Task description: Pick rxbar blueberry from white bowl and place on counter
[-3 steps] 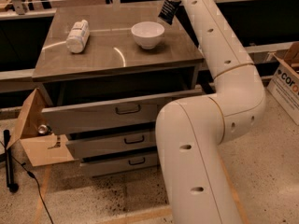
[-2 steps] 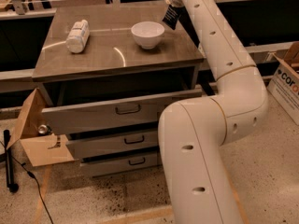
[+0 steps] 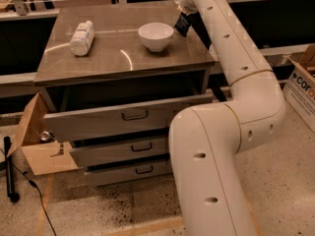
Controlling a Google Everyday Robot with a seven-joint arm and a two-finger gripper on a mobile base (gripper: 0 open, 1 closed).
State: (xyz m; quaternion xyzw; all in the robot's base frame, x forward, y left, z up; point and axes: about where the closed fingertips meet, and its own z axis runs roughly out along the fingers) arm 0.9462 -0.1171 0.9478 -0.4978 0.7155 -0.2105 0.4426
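Observation:
The white bowl stands on the counter toward its back right, and no bar shows inside it. My gripper is just right of the bowl, low over the counter, mostly hidden by my arm's wrist. It is letting go of the rxbar blueberry, a dark flat bar that hangs tilted below it, its lower end close to the counter surface beside the bowl.
A white bottle lies on its side on the counter's left part. My white arm reaches over the counter's right edge. The top drawer is pulled out. A cardboard box sits on the floor at left.
My gripper with the dark bar has moved down and slightly right, from above the bowl's right side to low beside the bowl. Bowl and bottle have not moved.

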